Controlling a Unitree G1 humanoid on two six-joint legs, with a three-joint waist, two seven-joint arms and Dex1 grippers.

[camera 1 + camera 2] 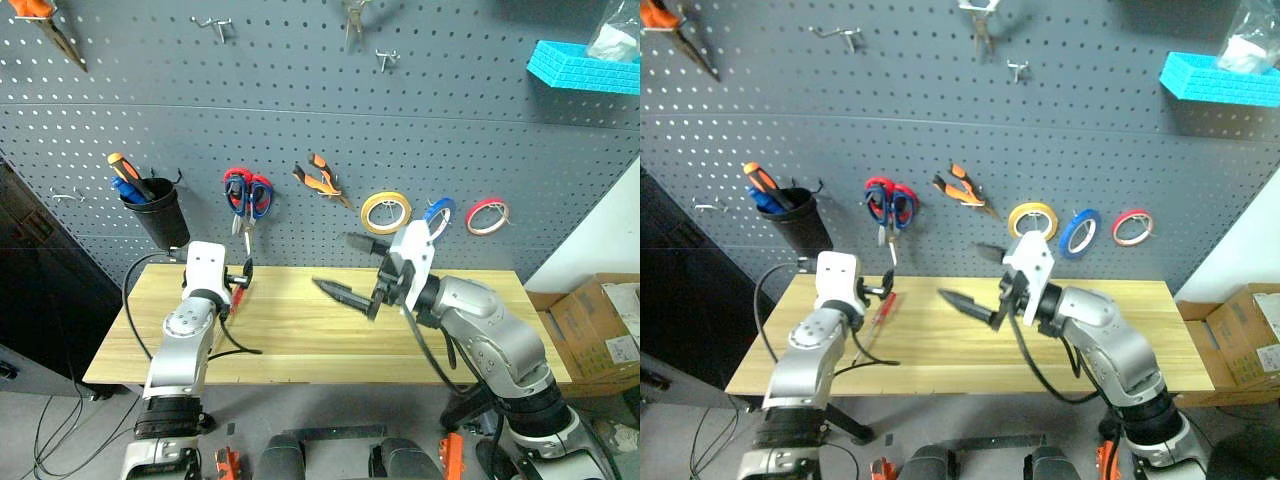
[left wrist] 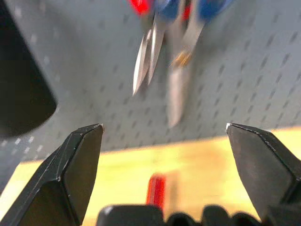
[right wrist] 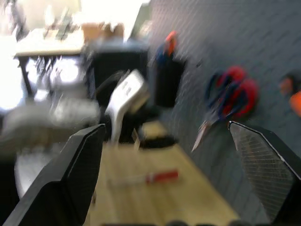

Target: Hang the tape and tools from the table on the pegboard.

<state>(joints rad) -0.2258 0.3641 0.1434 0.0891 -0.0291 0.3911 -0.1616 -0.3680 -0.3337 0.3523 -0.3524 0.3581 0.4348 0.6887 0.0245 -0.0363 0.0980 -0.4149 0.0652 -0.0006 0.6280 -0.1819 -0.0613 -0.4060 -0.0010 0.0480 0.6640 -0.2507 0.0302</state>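
On the pegboard [image 1: 300,90] hang the blue tape [image 1: 1080,232], the orange-and-black pliers [image 1: 320,181] and the dark-blue-handled scissors [image 1: 262,197], which share a hook with red-handled scissors [image 1: 236,184]. The small red-handled tool [image 1: 883,310] lies on the table [image 1: 300,345] near its back left. My left gripper [image 1: 244,274] is open and empty, just above that tool and below the scissors' blades [image 2: 176,94]. My right gripper [image 1: 975,277] hovers open and empty over the table's middle, pointing left.
A black cup [image 1: 160,212] with screwdrivers hangs at the left of the board. A yellow roll [image 1: 386,211] and a red-pink roll [image 1: 487,216] flank the blue tape. A blue basket [image 1: 585,65] sits top right; cardboard boxes [image 1: 600,325] stand beside the table.
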